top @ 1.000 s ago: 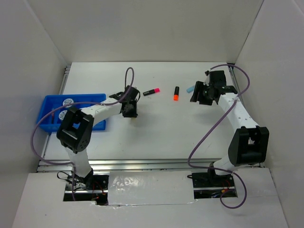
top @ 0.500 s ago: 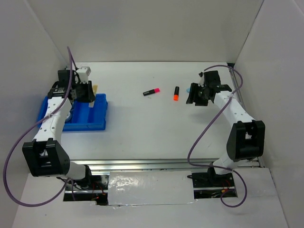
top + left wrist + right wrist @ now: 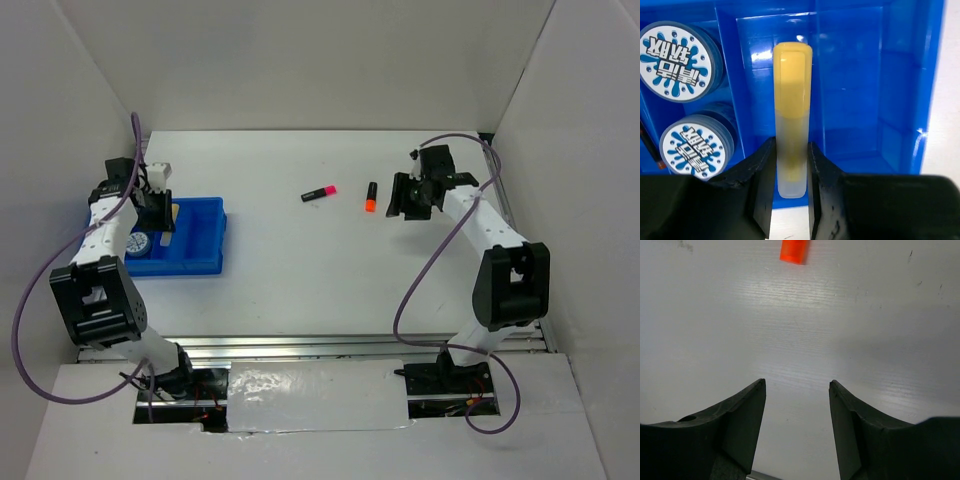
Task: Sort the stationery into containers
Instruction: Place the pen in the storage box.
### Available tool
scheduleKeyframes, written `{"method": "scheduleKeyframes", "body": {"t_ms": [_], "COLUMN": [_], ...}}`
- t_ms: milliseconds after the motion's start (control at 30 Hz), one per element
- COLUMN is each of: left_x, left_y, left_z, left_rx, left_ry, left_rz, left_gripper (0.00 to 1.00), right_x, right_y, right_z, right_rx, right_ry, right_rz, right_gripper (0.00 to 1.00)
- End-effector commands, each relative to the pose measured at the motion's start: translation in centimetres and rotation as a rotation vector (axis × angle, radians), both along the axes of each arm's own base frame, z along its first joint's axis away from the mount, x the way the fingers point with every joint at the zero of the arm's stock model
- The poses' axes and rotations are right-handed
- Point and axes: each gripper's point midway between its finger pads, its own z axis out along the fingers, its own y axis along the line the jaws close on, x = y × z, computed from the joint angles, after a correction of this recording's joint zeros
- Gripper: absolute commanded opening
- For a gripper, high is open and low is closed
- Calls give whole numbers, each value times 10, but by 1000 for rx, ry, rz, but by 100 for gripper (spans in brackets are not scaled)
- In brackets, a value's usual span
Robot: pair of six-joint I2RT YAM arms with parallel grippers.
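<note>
Firmly in left pincer (image 3: 791, 150), pale yellow marker (image 3: 792, 90) over tray (image 3: 855, 100); right pincer (image 3: 796, 385) wide.

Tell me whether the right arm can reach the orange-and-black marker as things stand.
Probably yes. The right arm's jaws stand open and empty close beside the orange-and-black plastic marker, with only bare white table between them.

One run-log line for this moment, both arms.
left gripper shut on yellow marker over blue tray | right gripper open, empty, orange marker ahead | pink marker on table
</note>
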Motion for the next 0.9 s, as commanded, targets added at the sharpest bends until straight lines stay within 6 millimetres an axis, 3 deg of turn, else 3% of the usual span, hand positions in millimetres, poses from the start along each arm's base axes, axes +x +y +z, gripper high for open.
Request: {"method": "scheduleKeyframes", "body": {"t_ms": [0,267,400,433,467,567,633,733,767,800,833,867], "left_x": [21,29,33,35,36,43,48,52,53,54,53,53], "left_y": [20,29,23,21,20,16,13,5,-1,-5,-13,-17], "left_z": [3,-21,-15,-9,-5,16,37,68,75,80,88,91], "left_rx": [53,31,11,0,0,-15,-28,-56,-62,-74,-76,-78], "left_ry": [-28,31,9,-9,-23,-84,-141,-229,-246,-259,-283,-294], "left_rz": [2,44,30,26,27,18,13,10,4,6,-10,-16], "left_gripper": [23,42,58,60,74,81,83,84,85,85,86,86], "right_x": [12,14,19,22,25,33,39,67,77,86,99,107], "right_y": [1,-3,-8,-11,-13,-21,-28,-57,-70,-79,-86,-91], "right_z": [14,11,11,9,12,14,19,43,51,44,60,61], "right_rx": [-16,-30,-46,-59,-62,-66,-84,-133,-137,-158,-151,-159], "right_ry": [-44,-39,-39,-35,-42,-45,-70,-171,-198,-182,-211,-209], "right_rz": [-5,-22,-55,-70,-83,-133,-169,-288,-339,-368,-415,-459], "right_gripper": [60,61,62,62,62,62,63,63,63,63,63,63]}}
